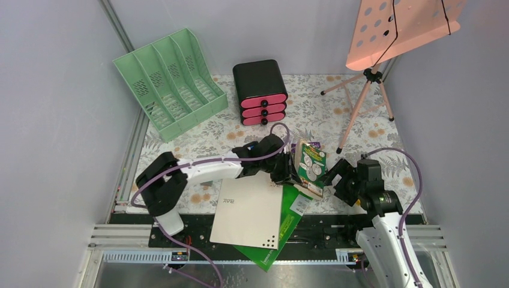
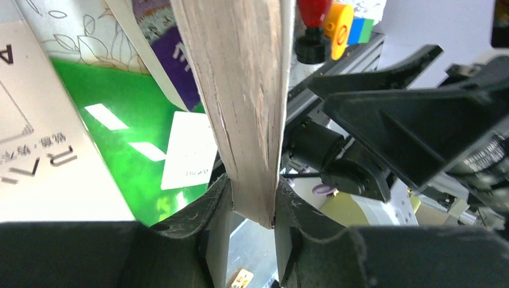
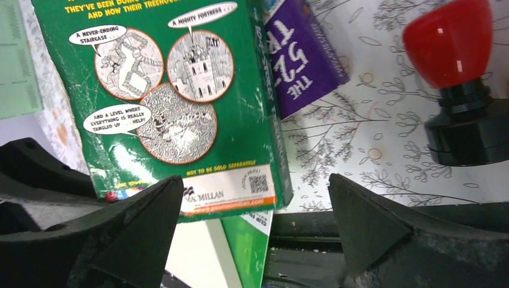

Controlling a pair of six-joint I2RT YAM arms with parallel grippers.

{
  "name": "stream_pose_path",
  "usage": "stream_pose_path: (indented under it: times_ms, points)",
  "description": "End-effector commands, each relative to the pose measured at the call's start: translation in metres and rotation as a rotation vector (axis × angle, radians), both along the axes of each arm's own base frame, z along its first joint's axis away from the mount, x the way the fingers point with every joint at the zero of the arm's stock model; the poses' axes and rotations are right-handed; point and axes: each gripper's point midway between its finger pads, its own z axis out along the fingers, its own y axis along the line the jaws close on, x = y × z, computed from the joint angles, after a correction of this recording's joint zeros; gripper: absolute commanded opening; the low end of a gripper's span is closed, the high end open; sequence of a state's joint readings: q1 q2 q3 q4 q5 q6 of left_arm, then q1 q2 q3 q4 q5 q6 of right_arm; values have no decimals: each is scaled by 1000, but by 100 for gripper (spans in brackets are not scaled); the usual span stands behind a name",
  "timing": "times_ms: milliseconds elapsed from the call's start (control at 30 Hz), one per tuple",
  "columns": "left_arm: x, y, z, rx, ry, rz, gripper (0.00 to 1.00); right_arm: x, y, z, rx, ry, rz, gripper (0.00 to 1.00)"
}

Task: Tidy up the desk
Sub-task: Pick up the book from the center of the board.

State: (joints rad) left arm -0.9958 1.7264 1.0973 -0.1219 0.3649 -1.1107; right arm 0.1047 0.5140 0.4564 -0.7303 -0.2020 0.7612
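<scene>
**A:** What is the surface like, and the room around it?

**B:** The desk [image 1: 318,102] is a wide tabletop under a pale cloth printed with grey ferns and orange flowers. It fills the floor of a booth with plain grey walls. A black rail runs along its near edge, where both arms are bolted. At the back stand a mint-green slotted plastic file rack [image 1: 171,81] and a black drawer box with three pink fronts [image 1: 260,93]. At the back right is a pink perforated music stand on a tripod [image 1: 402,24].

**A:** And the grippers?

**B:** The left gripper [image 2: 252,210] pinches the page edge of a green paperback book [image 2: 240,90], which is held tilted in the air above the middle of the desk. The right gripper [image 3: 252,228] is just beside it, jaws spread wide and facing the back cover.

**A:** Any writing you can read?

**B:** The back cover [image 3: 174,90] says "A NEVER-ENDING STAIRCASE", "A MIGHTY FORTRESS" and "NOT TO BE SOLD SEPARATELY", with "MILLAN" at the bottom. A purple paperback [image 3: 303,54] lies on the cloth behind it, showing "THE", "52" and "TR". A white square board [image 1: 246,210] overhangs the black rail. Its letters look like "RAX", though I cannot be sure. Under it lies a bright green folder [image 1: 273,246] with a white label too small to read. A red knob on a black base [image 3: 450,42] stands on the cloth near the purple paperback.
</scene>
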Motion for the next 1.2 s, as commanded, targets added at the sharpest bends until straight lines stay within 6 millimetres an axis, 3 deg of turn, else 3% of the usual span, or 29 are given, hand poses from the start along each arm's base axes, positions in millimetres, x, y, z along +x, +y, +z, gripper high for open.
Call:
stream_pose_path:
  times_ms: [0, 200, 267, 333, 567, 800, 1033, 1167]
  points:
    - [7, 9, 61, -121, -142, -12, 0, -1, 16, 27, 60, -51, 91, 99]
    - [5, 45, 97, -255, -194, 23, 0, 2, 48, 64, 219, -144, 239, 99]
    - [5, 64, 103, -279, -209, 47, 0, 1, 56, 71, 263, -149, 282, 99]
    - [2, 80, 122, -327, -257, 53, 0, 0, 66, 80, 328, -163, 335, 99]
    - [-15, 120, 162, -372, -393, 16, 0, 1, 93, 106, 568, -267, 406, 99]
    - [-30, 138, 183, -403, -461, 6, 0, -2, 127, 135, 716, -350, 490, 99]
    - [-40, 141, 196, -507, -466, 13, 0, -9, 168, 159, 773, -353, 616, 99]
    - [-46, 144, 201, -548, -468, 9, 0, -8, 182, 172, 818, -368, 646, 99]
